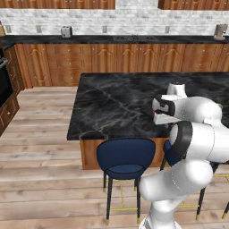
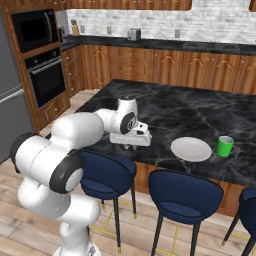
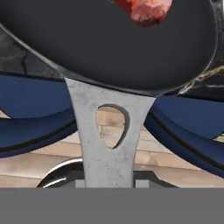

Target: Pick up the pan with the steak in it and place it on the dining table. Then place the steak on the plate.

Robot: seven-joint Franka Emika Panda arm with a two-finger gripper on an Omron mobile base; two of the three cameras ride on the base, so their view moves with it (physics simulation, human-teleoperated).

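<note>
Now my pincer (image 2: 131, 146) grips the pan (image 3: 109, 41) by its handle, keeping the steak (image 3: 146, 11) at twelve o'clock level over the worktop (image 2: 170, 112).

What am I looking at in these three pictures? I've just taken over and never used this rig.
A white robot arm on a driving base stands at the dining table, a black marble island with blue stools. Two pictures come from base cameras behind the arm, left and right. The third looks along the gripper, closed on the grey handle of the pan, with the steak inside. The pan body is over the table's near edge. A white plate and green cup sit to the right.
</note>
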